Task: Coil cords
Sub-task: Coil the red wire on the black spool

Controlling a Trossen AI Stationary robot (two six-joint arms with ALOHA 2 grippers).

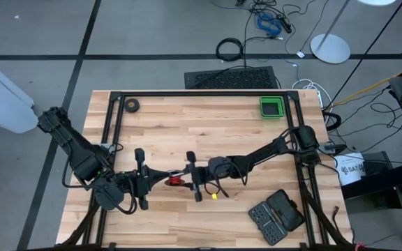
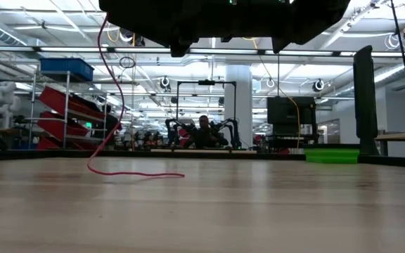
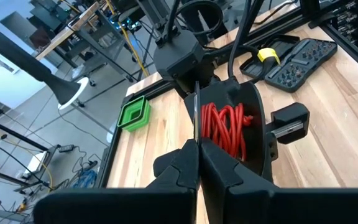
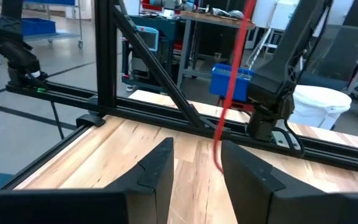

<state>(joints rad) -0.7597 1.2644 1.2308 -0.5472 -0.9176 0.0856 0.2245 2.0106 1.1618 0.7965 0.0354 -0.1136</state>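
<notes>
Wooden table (image 1: 187,132) carries both arms, meeting near its front centre. Left gripper (image 3: 199,163) has its fingers pressed together, pinching a thin dark strip directly ahead of it. Just beyond, the cords (image 3: 224,127), coiled red wire, sit on the spool the left gripper holds, near the right gripper (image 1: 195,178), whose fingers stand parted, grasping nothing visible.

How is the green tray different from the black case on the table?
The tray is green, the case black. The tray is smaller than the case. The tray sits square by the far edge; the case lies askew near the front. Both are on the table's right side.
</notes>
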